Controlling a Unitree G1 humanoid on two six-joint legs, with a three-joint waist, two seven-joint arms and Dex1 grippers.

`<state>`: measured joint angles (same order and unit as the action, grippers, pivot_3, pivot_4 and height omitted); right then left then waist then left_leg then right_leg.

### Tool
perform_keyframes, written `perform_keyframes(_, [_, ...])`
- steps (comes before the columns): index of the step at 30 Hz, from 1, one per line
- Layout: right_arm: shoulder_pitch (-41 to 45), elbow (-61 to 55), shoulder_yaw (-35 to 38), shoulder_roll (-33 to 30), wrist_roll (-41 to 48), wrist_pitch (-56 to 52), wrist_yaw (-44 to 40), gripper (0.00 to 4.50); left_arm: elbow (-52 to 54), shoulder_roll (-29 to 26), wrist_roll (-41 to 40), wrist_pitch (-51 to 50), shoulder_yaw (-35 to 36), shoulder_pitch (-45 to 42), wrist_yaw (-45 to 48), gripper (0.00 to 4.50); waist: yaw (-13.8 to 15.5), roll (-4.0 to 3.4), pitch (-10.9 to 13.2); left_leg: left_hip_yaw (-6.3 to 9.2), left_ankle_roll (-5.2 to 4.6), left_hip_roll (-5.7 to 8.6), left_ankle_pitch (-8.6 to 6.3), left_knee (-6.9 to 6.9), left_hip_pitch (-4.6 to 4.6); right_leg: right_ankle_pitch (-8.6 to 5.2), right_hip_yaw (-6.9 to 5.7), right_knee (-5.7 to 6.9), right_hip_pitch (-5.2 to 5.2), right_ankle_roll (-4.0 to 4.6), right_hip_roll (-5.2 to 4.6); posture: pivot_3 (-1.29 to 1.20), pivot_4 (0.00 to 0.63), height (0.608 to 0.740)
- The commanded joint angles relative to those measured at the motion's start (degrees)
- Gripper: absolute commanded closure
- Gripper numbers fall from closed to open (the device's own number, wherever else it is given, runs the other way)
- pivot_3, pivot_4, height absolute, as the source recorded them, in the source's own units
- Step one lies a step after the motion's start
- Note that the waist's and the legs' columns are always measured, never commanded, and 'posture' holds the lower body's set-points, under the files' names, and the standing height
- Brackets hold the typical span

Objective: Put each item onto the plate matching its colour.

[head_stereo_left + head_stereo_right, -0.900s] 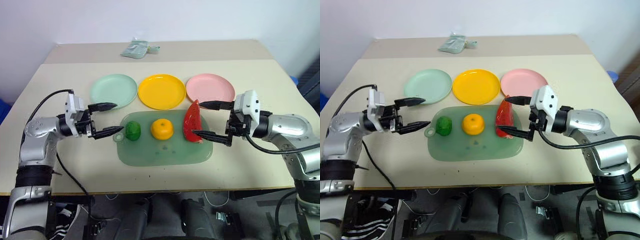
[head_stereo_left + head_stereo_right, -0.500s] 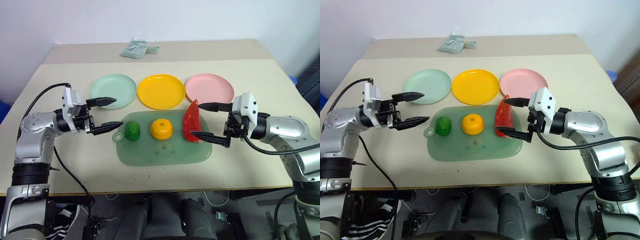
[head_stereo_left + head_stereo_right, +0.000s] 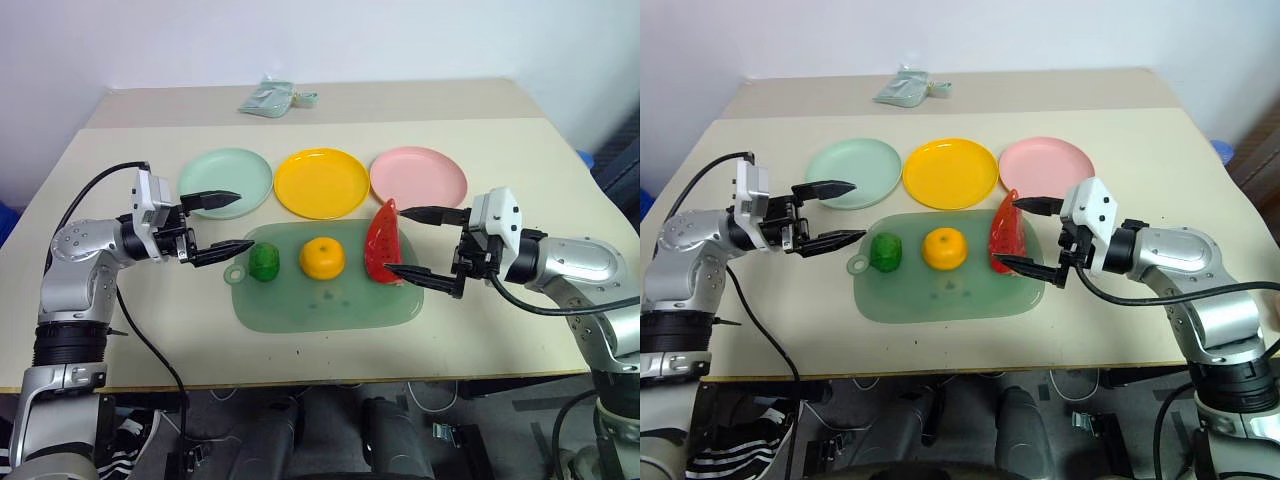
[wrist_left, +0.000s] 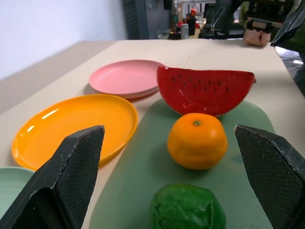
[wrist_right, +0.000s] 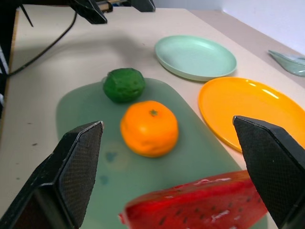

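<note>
Right gripper (image 3: 418, 241) spread wide, straddling watermelon wedge (image 3: 382, 243) at frame centre-right; left gripper (image 3: 228, 222) spread, empty. Risk: upright wedge may topple when pinched.

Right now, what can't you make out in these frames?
- Pouch at the table's far edge: contents too small to tell, head views.
- Watermelon wedge: lower part cut off by the picture's edge, right wrist view.
- Mint plate: mostly cut off at the edge, behind a left gripper finger, left wrist view.
</note>
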<state>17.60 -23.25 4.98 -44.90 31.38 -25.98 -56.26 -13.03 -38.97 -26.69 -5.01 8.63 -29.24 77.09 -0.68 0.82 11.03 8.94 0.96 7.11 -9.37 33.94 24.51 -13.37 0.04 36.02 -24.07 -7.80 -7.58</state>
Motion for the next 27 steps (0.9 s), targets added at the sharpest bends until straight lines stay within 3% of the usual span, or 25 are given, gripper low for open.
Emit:
perform_keyframes(1, [0.46,-0.95,0.75,0.25,-0.16,0.57,0.97,0.04,-1.07,-0.19,1.53,1.27,-0.03,-1.69,-2.32,0.0,0.06,0.0,0.0,-0.01,0.0,0.01,0.0,0.01,0.0,-0.01,0.0,0.0,0.01,0.02,-0.01,0.0,0.15,0.74])
perform_keyframes(5, [1.39,-1.15,0.19,0.64,-0.1,0.38,1.33,0.04,0.88,-1.03,-2.48,-9.66,-2.02,-1.25,0.36,0.0,0.0,0.0,0.0,-0.01,0.0,0.01,0.0,0.01,0.0,-0.01,0.0,0.0,0.01,0.01,0.0,0.0,0.15,0.74])
perform_keyframes(14, [1.78,-1.29,-0.25,0.33,-0.98,0.26,1.4,0.04,-6.38,0.34,4.46,-10.27,-8.75,-6.23,0.46,0.0,0.11,0.0,0.0,-0.01,0.0,0.01,0.0,0.02,0.0,0.0,0.0,0.0,0.01,-0.01,0.0,0.0,0.15,0.74])
perform_keyframes(26, [0.34,-4.56,1.82,-1.0,0.83,-2.09,1.82,0.04,-15.81,3.83,15.08,2.98,-15.96,-8.72,0.74,0.0,0.07,0.0,0.0,-0.03,-0.01,0.02,0.0,0.02,0.0,0.02,-0.01,0.0,0.01,-0.04,-0.01,0.0,0.15,0.74])
perform_keyframes(27, [0.52,-4.92,2.17,-1.11,1.53,-2.62,1.77,0.01,-16.36,4.15,15.52,3.29,-16.3,-9.09,0.72,0.26,0.07,0.0,0.0,-0.03,-0.01,0.02,0.0,0.02,0.0,0.02,-0.01,0.0,0.01,-0.04,-0.01,0.0,0.15,0.74])
